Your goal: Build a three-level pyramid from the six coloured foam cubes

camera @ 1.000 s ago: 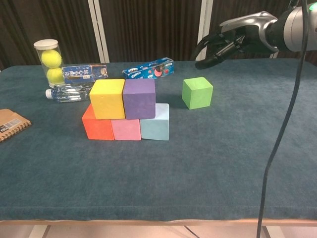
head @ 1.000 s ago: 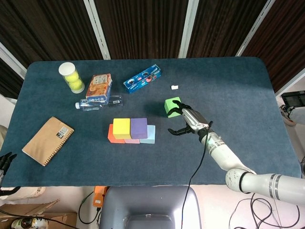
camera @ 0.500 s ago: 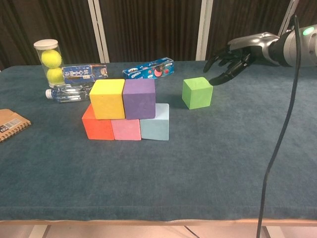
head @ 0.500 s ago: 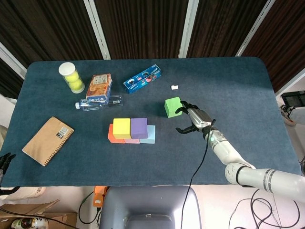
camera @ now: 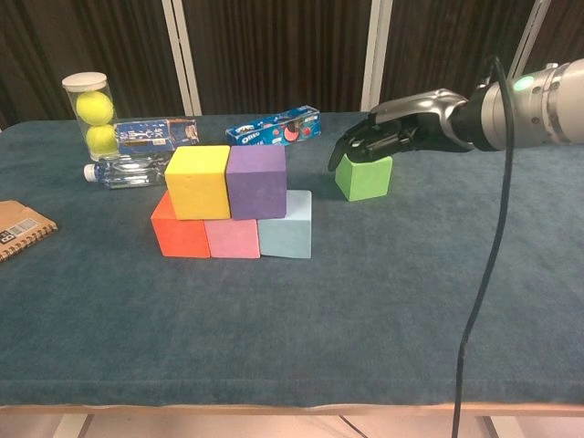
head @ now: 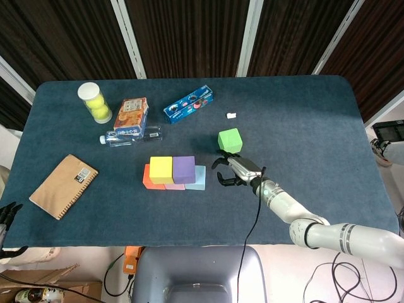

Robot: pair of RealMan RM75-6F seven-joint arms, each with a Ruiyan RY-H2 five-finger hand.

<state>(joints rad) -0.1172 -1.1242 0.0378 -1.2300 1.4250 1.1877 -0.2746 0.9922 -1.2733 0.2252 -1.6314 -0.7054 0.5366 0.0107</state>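
Matt foam green cube on napped cloth table.

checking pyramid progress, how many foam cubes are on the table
6. Bottom row: orange cube, pink cube, light blue cube. On top: yellow cube, purple cube. The green cube stands apart, right of the stack.

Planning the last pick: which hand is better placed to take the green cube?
The right hand: it hovers beside the green cube, fingers apart. The left hand sits off the table's near left corner.
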